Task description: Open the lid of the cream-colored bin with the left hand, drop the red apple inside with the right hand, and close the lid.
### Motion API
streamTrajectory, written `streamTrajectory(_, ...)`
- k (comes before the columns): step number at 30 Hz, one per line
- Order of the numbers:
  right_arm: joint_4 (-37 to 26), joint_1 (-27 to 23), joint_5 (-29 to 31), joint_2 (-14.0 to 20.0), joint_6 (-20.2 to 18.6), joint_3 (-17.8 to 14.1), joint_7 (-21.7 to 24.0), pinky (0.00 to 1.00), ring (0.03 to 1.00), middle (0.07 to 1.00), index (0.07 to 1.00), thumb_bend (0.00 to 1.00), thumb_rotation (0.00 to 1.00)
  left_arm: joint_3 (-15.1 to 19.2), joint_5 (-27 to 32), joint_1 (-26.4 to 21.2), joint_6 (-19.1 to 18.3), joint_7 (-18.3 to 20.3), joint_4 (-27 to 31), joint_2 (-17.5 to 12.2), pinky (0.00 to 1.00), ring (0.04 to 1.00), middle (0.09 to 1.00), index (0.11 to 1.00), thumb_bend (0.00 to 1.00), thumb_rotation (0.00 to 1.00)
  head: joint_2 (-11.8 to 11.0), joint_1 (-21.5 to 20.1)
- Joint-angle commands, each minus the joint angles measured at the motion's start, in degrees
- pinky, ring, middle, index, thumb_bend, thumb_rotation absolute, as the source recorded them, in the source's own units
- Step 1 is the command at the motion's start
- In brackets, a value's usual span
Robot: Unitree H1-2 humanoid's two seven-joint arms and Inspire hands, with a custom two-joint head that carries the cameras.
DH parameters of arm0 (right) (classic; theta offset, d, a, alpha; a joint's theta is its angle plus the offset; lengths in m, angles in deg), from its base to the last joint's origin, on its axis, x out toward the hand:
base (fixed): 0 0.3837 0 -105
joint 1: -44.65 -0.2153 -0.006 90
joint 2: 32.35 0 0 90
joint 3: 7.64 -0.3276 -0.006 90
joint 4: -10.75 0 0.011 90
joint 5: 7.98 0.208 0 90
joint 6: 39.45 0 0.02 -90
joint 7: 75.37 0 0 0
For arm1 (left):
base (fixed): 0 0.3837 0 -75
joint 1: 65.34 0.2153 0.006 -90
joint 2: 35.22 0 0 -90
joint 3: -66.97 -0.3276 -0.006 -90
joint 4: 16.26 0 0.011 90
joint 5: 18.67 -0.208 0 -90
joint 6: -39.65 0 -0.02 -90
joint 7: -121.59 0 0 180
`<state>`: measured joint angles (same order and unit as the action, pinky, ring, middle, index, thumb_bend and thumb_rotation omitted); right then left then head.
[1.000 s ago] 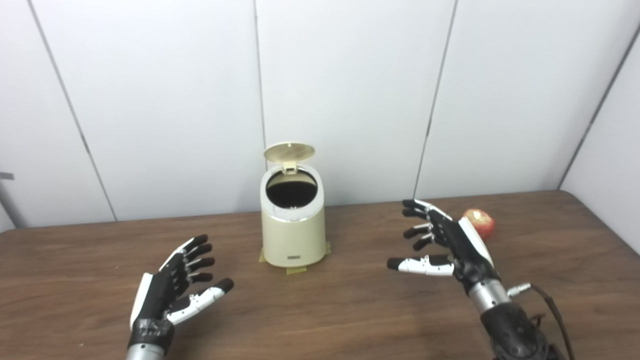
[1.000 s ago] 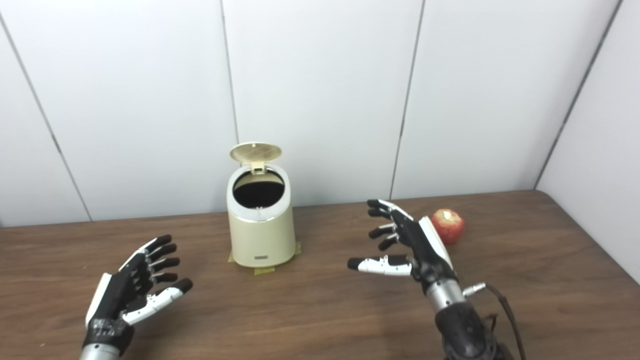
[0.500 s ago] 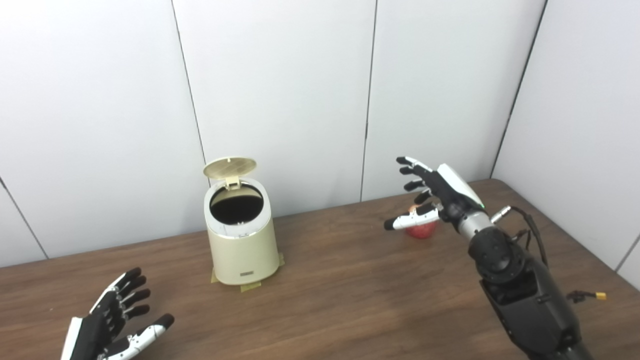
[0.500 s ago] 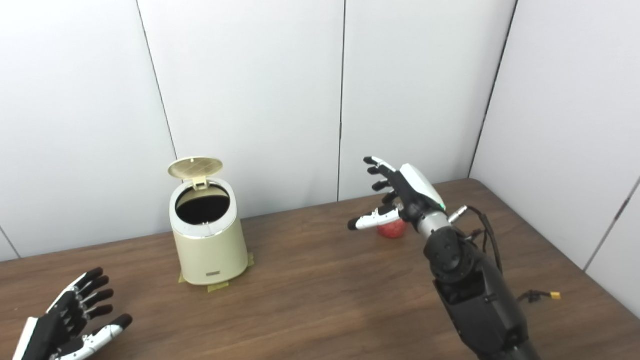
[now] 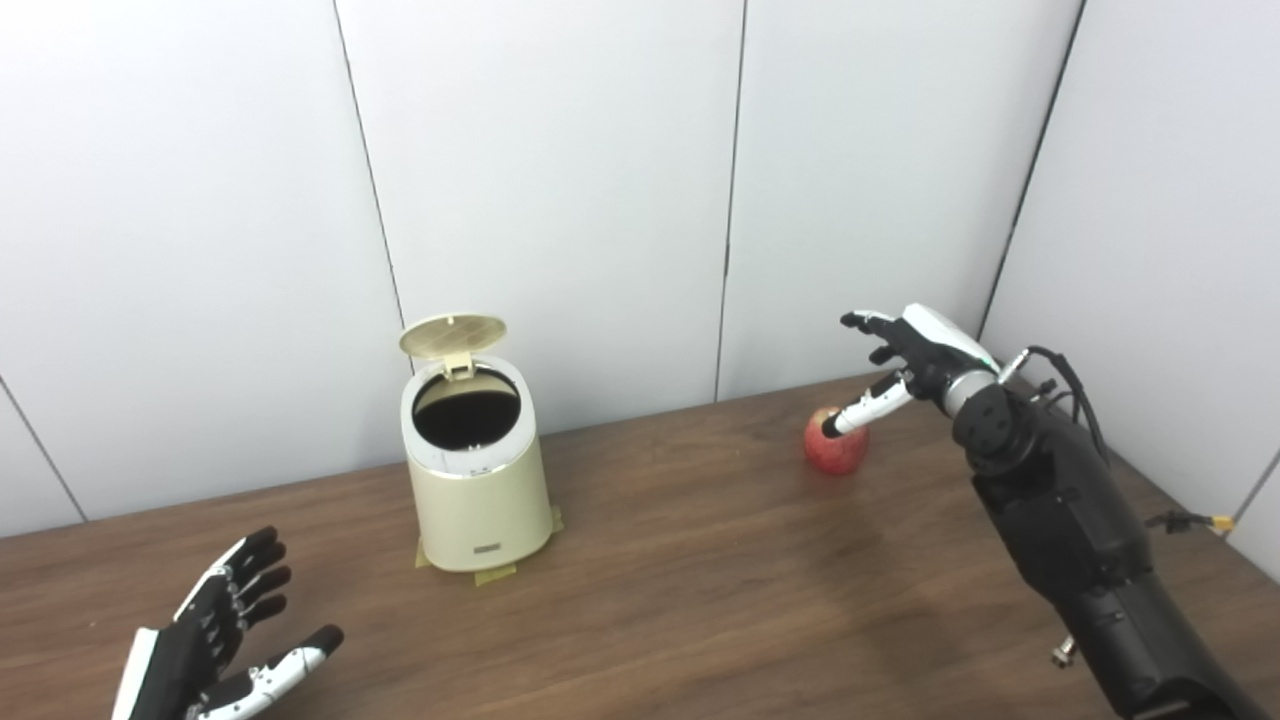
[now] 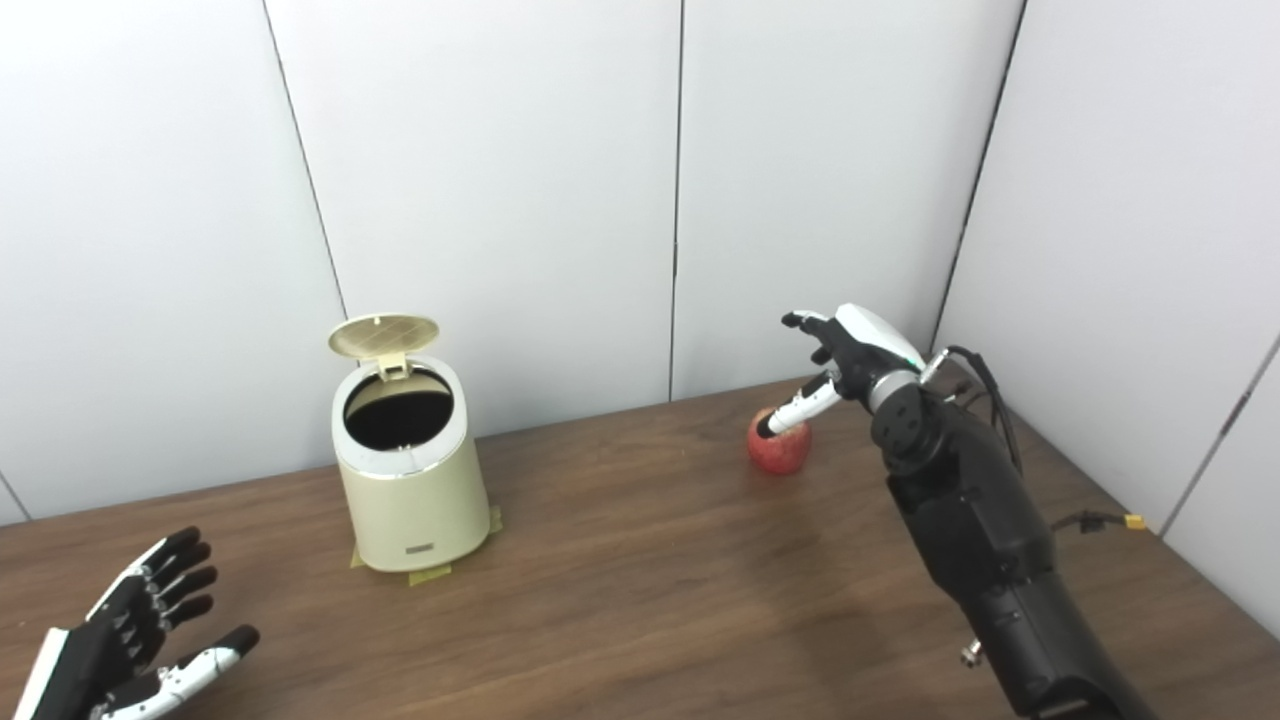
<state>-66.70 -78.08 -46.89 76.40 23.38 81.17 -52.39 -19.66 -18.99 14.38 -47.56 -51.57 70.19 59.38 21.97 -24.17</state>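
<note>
Just below your right hand [image 5: 915, 350], whose fingers [image 5: 858, 321] are spread and empty, the red apple [image 5: 836, 446] sits on the surface [image 5: 700, 580]; lower, wrap it fully before lifting toward the open bin [image 5: 478, 470]. Left hand [image 5: 215, 640] rests empty, fingers apart.

Your right hand [image 5: 915, 355] has glossy white and black plastic shells. Below its thumb sits a smooth, shiny red apple [image 5: 836, 451] on a matt dark wood-grain table [image 5: 700, 600]. The cream bin [image 5: 480, 490] looks smooth plastic.
</note>
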Motion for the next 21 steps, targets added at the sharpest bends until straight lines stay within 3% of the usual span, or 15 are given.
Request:
streamTrajectory(1, 0.69, -4.61, -0.61, 2.7, 0.28, 1.44, 1.08, 0.7, 0.882, 0.96, 0.93, 0.96, 0.26, -0.11, 0.18, -1.84, 0.4, 0.25, 2.26, -1.05, 0.79, 0.845, 0.883, 0.885, 0.67, 0.0, 0.06, -0.04)
streamTrajectory(5, 5.94, -6.14, 0.74, 2.92, 0.29, 3.5, 1.44, 0.76, 0.929, 0.985, 0.937, 0.99, 0.25, -0.01, 0.35, -1.7, -0.53, 0.58, 3.05, -1.27, 0.79, 0.848, 0.891, 0.878, 0.66, 0.0, 0.22, -0.16)
streamTrajectory(10, 11.95, -7.46, 2.41, 2.44, 1.59, 5.45, -1.67, 0.79, 0.923, 0.969, 0.914, 0.98, 0.2, 0.07, 0.57, -1.45, -1.66, 0.68, 4.15, -1.23, 0.8, 0.85, 0.904, 0.882, 0.67, 0.0, 0.51, -0.11)
streamTrajectory(15, 15.88, -8.54, 3.28, 3.11, 3.35, 8.38, -2.79, 0.8, 0.923, 0.969, 0.921, 0.98, 0.24, -0.07, 0.32, -1.14, -2.65, 0.63, 5.37, -1.31, 0.78, 0.838, 0.917, 0.894, 0.66, 0.0, 0.97, 0.0)
streamTrajectory(21, 18.06, -8.96, 3.69, 3.54, 5.14, 11.76, -2.8, 0.74, 0.888, 0.955, 0.92, 0.96, 0.25, -0.27, -0.25, -0.81, -3.95, 0.4, 6.79, -1.3, 0.78, 0.834, 0.917, 0.896, 0.66, 0.0, 1.35, 0.42)
